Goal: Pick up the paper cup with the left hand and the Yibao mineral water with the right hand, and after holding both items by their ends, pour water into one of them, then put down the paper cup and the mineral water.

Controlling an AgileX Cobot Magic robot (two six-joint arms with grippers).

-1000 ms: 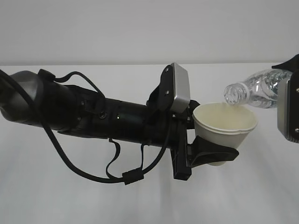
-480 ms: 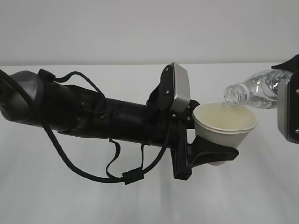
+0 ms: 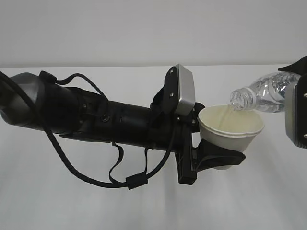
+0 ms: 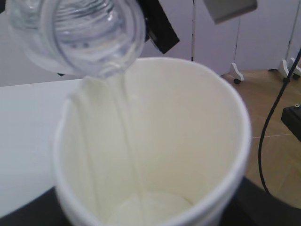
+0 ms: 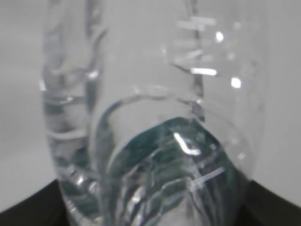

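We see a plain white table point(image 3: 72, 201) filling the lower part of the exterior view, bare across its surface, with a pale grey wall point(image 3: 144, 28) rising behind its far edge. From the left wrist view we make out a wooden floor point(image 4: 277, 169) off to the right, white panels point(image 4: 263, 33) standing on small white feet point(image 4: 237, 73), and a black cable point(image 4: 270, 122) hanging down in a curve in front of them.

table point(image 3: 57, 201): white, matte | wall point(image 3: 96, 28) behind table: plain pale grey | floor point(image 4: 277, 155) beside table: light wood | white panels point(image 4: 263, 33) on footed stands beyond floor | light: even, soft
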